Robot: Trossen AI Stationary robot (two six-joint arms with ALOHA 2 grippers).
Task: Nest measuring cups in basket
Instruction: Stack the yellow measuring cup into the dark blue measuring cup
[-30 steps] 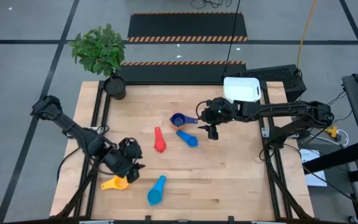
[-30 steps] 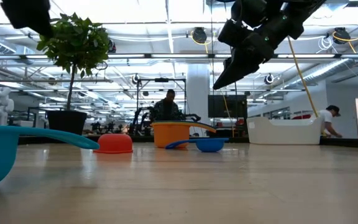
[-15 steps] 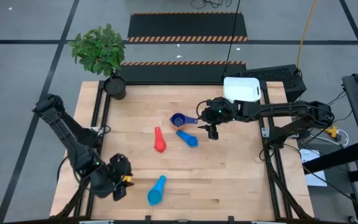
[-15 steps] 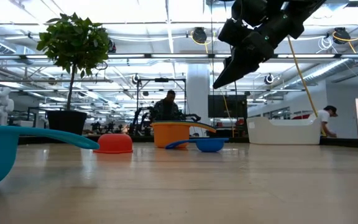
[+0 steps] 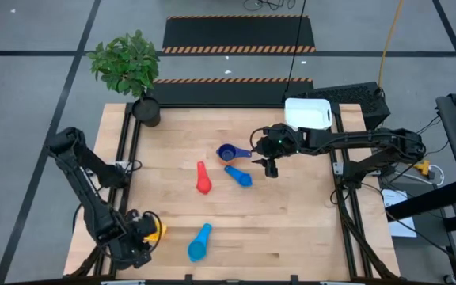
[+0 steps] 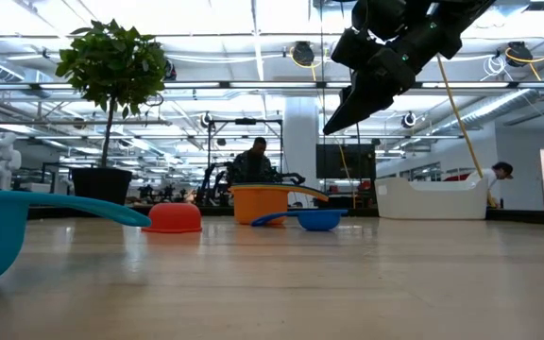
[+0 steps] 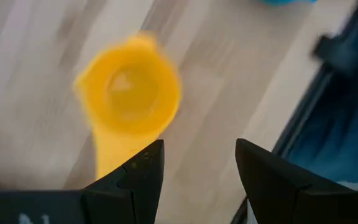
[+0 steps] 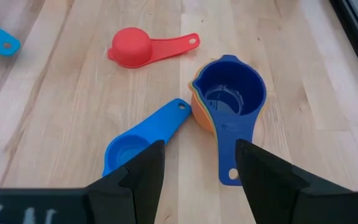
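Counting six cups [image 8: 229, 93], one basket [image 5: 307, 113].

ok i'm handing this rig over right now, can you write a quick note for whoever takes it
Left gripper: open, empty, over the table's front-left corner above the yellow cup.
Right gripper: open, empty, hovering above the dark blue cup.
Cups: dark blue sits nested in the orange cup mid-table; medium blue cup and red cup beside them; light blue cup near the front edge.
Basket: back-right corner, no cups in it.
Left: nest the remaining cups and move them into the basket.
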